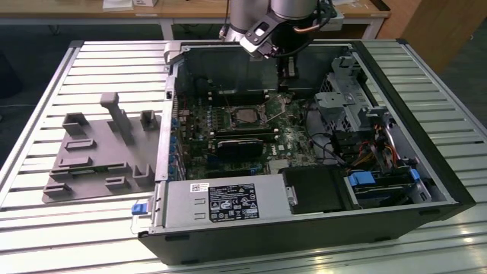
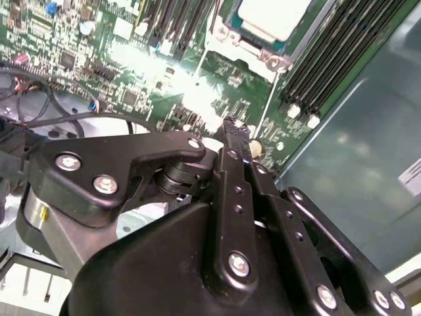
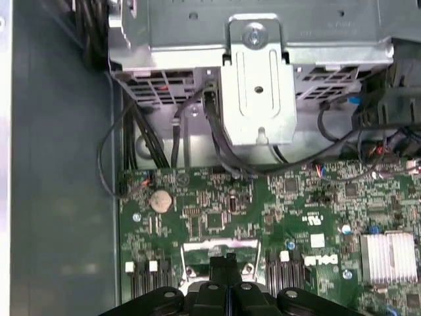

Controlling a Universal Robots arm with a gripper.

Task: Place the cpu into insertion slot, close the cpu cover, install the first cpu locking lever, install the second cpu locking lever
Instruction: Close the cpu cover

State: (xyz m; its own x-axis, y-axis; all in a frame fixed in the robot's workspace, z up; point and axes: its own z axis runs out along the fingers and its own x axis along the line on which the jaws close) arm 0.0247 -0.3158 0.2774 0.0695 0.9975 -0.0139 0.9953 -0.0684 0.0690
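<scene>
- a slatted metal table [image 1: 45,85] fills the exterior view. an open black computer case [image 1: 304,242] lies on its side from the centre to the lower right, and a grey moulded fixture [image 1: 91,165] sits at the exterior view's left.
- inside the case are a green motherboard [image 1: 293,140], a grey power supply [image 1: 220,202] along the near wall, and a metal drive cage [image 1: 343,100] with cables at the exterior view's right.
- the cpu [image 1: 245,117], square with a dull silver top, lies in the insertion slot [image 1: 227,117] at mid-board.
- in the second wrist view the cpu's pale top [image 2: 273,16] is cut off by the picture's edge, and the slot's metal rim [image 2: 253,56] borders it. whether anything is latched there cannot be told.
- the gripper [image 1: 285,88] hangs inside the case near the slot, apart from it.
- in both wrist views its fingers [image 2: 230,141] are pressed together, with nothing between them.
</scene>
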